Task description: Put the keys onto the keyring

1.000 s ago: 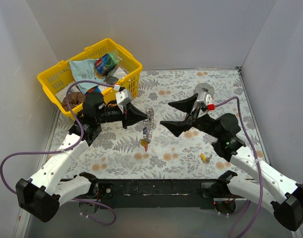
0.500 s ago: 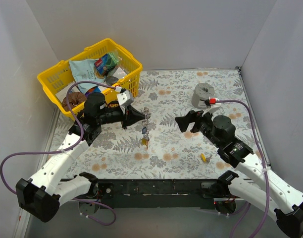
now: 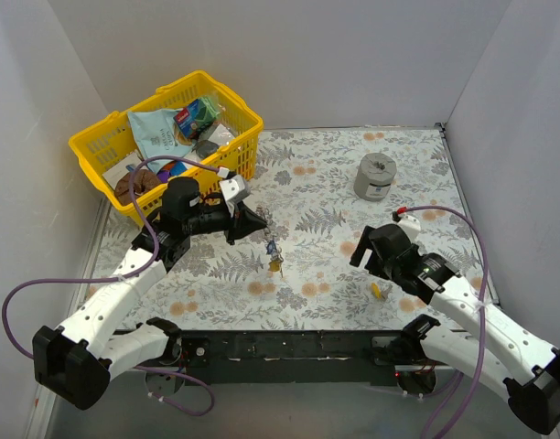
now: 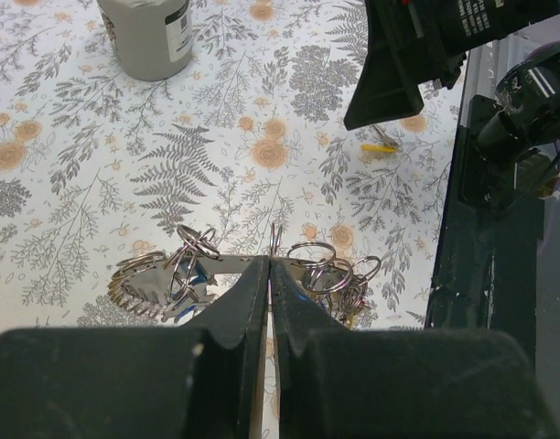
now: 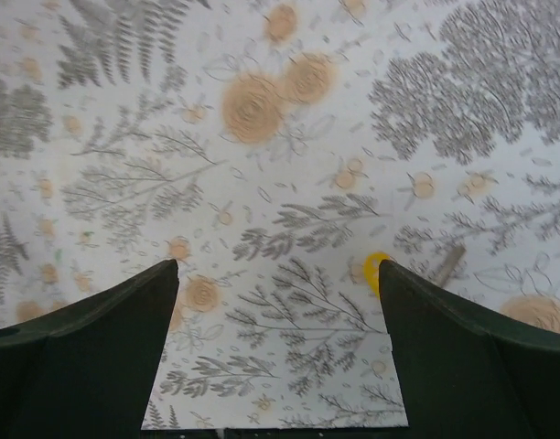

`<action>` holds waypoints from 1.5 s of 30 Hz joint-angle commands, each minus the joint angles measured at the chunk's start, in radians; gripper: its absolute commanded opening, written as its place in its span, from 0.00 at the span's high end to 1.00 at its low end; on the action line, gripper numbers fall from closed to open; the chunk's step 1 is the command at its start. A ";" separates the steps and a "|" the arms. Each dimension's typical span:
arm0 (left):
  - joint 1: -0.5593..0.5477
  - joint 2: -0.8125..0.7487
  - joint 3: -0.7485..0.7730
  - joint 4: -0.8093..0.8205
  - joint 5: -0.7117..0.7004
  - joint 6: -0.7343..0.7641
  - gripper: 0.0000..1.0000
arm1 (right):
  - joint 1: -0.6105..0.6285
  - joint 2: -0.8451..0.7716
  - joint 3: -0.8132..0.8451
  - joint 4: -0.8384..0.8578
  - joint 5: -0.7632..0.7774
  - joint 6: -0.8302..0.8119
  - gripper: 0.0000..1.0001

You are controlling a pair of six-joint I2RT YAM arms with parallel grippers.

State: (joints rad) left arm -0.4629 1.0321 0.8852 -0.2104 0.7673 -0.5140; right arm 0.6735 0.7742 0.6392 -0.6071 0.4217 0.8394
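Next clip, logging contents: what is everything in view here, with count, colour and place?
keyring: one, shiny silver, toothed rim, held mid-table
keys: several bunched with it, mostly silver, some blue; exact count unclear
loose key: one, yellow head, lying near right
roll: one, grey, upright, far right
basket: one, yellow, far left corner, full of packets
table: one, floral cover in grey and orange
left fingers: two, black, shut on the keyring
right fingers: two, black, open, above the loose key

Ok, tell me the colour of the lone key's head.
Yellow; the key shows best in the left wrist view.
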 commanded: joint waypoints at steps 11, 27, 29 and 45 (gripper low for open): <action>0.003 -0.035 -0.041 0.083 0.023 -0.014 1.00 | -0.005 0.068 -0.098 -0.301 0.040 0.250 0.11; 0.003 -0.038 -0.042 0.088 0.029 -0.024 1.00 | -0.006 0.180 -0.197 -0.102 0.026 0.214 0.31; 0.003 -0.035 -0.037 0.083 0.027 -0.023 1.00 | -0.008 0.185 -0.210 -0.085 0.017 0.221 0.31; 0.003 -0.004 -0.015 0.054 0.026 -0.009 1.00 | -0.012 0.290 -0.194 0.151 -0.012 0.063 0.53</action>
State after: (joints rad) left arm -0.4629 1.0328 0.8391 -0.1661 0.7742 -0.5369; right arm 0.6621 0.9848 0.4351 -0.5720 0.4683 0.9581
